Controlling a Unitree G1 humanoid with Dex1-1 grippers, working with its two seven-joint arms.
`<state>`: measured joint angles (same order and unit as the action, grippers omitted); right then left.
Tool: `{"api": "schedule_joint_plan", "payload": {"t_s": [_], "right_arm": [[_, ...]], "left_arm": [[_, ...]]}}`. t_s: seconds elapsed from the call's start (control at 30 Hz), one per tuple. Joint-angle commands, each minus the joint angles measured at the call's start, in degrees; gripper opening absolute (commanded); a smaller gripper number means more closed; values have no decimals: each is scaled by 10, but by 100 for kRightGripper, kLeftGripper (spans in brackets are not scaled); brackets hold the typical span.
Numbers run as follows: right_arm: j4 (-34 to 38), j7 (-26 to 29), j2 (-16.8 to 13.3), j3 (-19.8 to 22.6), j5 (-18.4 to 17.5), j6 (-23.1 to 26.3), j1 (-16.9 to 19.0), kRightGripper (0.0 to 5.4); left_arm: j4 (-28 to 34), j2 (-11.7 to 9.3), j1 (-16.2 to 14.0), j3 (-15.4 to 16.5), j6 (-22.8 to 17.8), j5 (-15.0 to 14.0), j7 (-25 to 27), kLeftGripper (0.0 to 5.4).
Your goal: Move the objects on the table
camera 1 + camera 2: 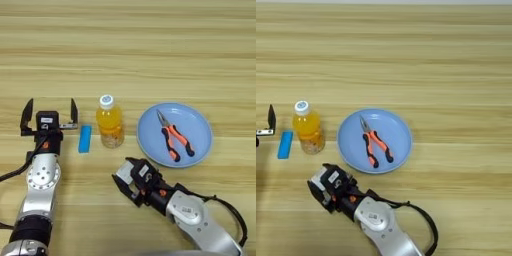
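Objects sit in a row across the mid table point(150, 50). From left: blue bar point(85, 138), flat, long axis running near-far; bottle point(110, 122) just right of it, upright, white cap on, orange juice inside; then plate point(197, 125), light blue, round, apart from the bottle w/ a small gap of bare wood. Pliers point(175, 137) lie inside the plate, jaws pointing far-left, orange/black handles spread toward the near-right rim.

We see the left gripper point(49, 114) at the left side, just left of the bar and bottle. Its two black fingers stand wide apart, pointing far, w/ nothing between them. The right finger tip is close to the bar's far end; it doesn't touch.

Right gripper point(131, 182) is near side, centre, below the gap btwn bottle and plate, arm coming in from the near-right corner. Fingers point left; they're partly apart, and seem to hold something. We can make out a white block between them in both views.
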<state>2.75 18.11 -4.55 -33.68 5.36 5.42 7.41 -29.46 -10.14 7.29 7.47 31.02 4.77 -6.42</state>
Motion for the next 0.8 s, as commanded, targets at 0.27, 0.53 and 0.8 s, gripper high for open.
{"api": "schedule_joint_plan", "payload": {"t_s": [0.27,0.53,0.8], "right_arm": [[-92,32,22,28,-27,-38,-26,251],[-118,44,28,30,-26,-58,-28,300],[-99,44,27,30,-21,-82,-22,389]], "left_arm": [[1,-2,0,-3,-5,7,-2,540],[3,-2,-1,-3,-6,7,-2,540],[4,-2,-1,-3,-6,7,-2,540]]}}
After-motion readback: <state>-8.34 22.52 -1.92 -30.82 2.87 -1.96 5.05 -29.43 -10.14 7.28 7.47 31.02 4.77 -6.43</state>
